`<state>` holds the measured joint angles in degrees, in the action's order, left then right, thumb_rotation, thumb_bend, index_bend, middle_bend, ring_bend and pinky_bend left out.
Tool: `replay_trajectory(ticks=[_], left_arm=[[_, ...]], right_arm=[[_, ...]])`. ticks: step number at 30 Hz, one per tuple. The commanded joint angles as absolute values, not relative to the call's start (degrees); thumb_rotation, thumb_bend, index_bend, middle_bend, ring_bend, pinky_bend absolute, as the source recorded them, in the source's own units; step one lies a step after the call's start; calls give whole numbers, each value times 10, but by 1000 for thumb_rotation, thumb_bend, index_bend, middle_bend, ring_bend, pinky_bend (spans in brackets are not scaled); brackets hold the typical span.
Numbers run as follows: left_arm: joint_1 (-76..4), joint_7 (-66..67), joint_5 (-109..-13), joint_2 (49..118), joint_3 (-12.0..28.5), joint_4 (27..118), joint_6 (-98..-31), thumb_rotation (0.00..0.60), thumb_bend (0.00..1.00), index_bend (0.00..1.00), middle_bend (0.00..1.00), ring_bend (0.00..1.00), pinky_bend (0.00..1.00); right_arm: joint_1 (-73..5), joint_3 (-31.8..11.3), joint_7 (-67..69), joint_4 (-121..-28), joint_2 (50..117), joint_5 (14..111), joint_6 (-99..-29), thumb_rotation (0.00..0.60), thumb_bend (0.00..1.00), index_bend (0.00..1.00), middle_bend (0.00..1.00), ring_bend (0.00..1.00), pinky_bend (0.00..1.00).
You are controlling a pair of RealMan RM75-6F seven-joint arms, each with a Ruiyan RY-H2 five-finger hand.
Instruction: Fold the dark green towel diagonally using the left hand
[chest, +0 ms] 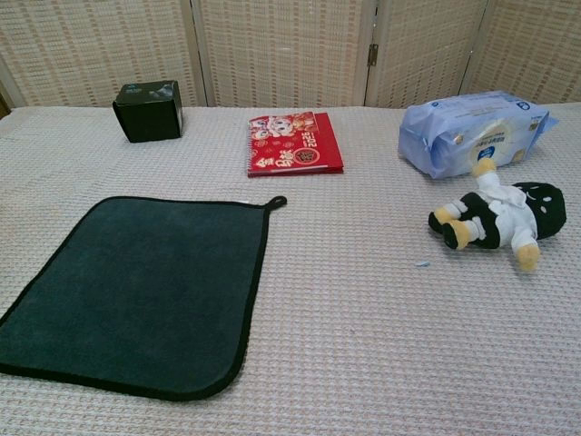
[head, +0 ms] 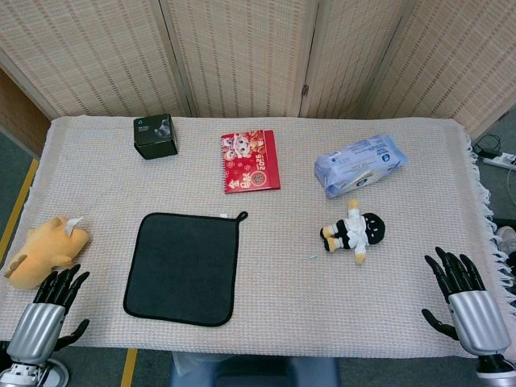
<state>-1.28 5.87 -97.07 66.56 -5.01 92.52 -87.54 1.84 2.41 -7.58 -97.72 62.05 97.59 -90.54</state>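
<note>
Dark green towel (head: 184,267) lies flat and unfolded on the counter (head: 282,306), left of centre, loop tab at its far right corner. Left hand (head: 48,310) sits at the near left edge, fingers (head: 66,279) spread, holding nothing; right hand (head: 466,300) likewise empty, well apart. Risk: fingers snag the woven cover with the corner, or the towel slides and folds crooked. Yellow plush (head: 44,250) just beside the left hand could get knocked. Red booklet (head: 251,160), black box (head: 155,135), wipes pack (head: 359,164), doll (head: 355,231) are clear.

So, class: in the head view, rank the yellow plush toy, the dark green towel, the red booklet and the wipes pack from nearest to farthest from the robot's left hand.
From the left hand:
1. Yellow plush toy, just above it at the table's left edge.
2. Dark green towel, to its right.
3. Red booklet, centre back.
4. Wipes pack, far right back.
</note>
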Motion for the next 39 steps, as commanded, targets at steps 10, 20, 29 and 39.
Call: replay_trajectory(ticks=[10, 20, 29, 39], left_arm=[[-13, 77, -988, 673, -58, 927, -875, 600, 341, 0, 0, 3, 0], [-47, 85, -1027, 691, -36, 925, -872, 600, 342, 58, 325, 431, 562], [-158, 20, -958, 731, 26, 943, -730, 600, 343, 341, 1000, 1000, 1000], [-267, 93, -759, 821, 123, 901, -588, 600, 407, 416, 1000, 1000, 1000]], right_arm=[[23, 34, -70, -975, 617, 997, -915, 600, 269, 0, 0, 0, 0], [27, 41, -68, -975, 619, 1026, -931, 600, 270, 0, 0, 0, 0], [19, 31, -52, -972, 616, 1007, -921, 600, 270, 0, 0, 0, 0], [7, 16, -29, -965, 615, 963, -893, 600, 269, 0, 0, 0, 0]])
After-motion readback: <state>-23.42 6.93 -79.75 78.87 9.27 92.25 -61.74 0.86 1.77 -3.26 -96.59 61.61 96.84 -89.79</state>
